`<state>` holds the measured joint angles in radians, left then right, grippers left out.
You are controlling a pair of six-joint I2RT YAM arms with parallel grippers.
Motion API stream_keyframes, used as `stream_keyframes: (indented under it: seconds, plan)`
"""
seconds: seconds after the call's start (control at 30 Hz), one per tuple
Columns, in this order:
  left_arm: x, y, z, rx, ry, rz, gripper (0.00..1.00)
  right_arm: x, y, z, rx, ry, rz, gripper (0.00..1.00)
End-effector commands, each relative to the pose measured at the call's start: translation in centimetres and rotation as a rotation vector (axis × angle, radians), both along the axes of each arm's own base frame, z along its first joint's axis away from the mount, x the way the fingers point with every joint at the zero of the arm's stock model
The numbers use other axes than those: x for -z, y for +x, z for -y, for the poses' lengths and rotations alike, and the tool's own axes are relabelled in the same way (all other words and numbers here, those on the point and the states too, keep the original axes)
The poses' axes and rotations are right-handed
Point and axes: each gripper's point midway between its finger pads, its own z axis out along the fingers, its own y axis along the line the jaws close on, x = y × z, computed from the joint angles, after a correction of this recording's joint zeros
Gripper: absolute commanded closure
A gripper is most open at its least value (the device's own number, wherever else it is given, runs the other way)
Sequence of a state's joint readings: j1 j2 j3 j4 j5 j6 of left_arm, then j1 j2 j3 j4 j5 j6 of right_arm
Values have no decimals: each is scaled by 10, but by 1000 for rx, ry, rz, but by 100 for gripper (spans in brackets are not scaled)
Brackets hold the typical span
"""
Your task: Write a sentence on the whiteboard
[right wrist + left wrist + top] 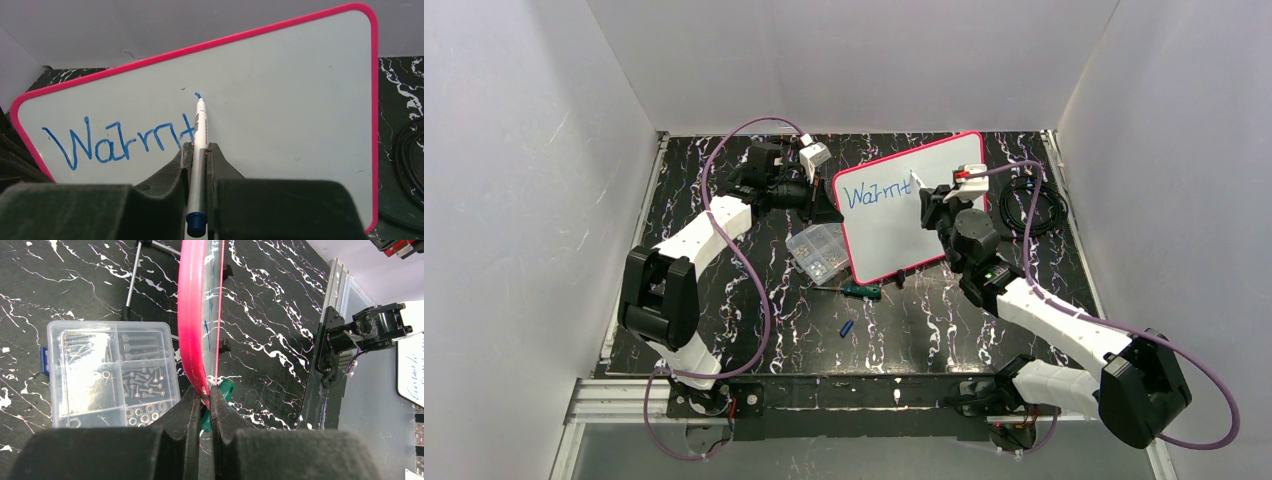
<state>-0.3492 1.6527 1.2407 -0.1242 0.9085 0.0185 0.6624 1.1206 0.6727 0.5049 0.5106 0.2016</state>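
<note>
So the right pincer [199, 147] is clamped tight on the marker [200, 125], which points straight ahead with its tip on the propped-up whiteboard [285, 95] just up-right of "Warmt" [117, 142], and the left pincer [202, 396] is pinched shut on the board's pink rim [191, 315].

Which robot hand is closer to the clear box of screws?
The left. The left hand pinches the whiteboard by its rim, just beside the screw box; the right hand holds a marker at the board's front, farther off.
</note>
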Motion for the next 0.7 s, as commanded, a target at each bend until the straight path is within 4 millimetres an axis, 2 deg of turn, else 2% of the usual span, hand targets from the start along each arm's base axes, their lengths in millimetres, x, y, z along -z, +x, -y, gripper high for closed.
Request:
stream_keyframes:
  seconds: [0.0,0.13,0.33,0.5,0.67]
  plan:
    - [-33,-12,4,52,-37,76,100,6,-6,5,7,33,-9,99]
    - [-33,-12,4,51,-37,75,100,27,-13,9,4,33,-58,99]
    - [-33,-12,4,53,-38,76,100,43,-22,8,-16,51,-97,99]
    - [-33,-12,4,52,-38,78,100,41,-22,9,-14,60,-93,99]
    - [-34,-13,4,54,-39,79,100,27,-19,11,2,75,-58,99]
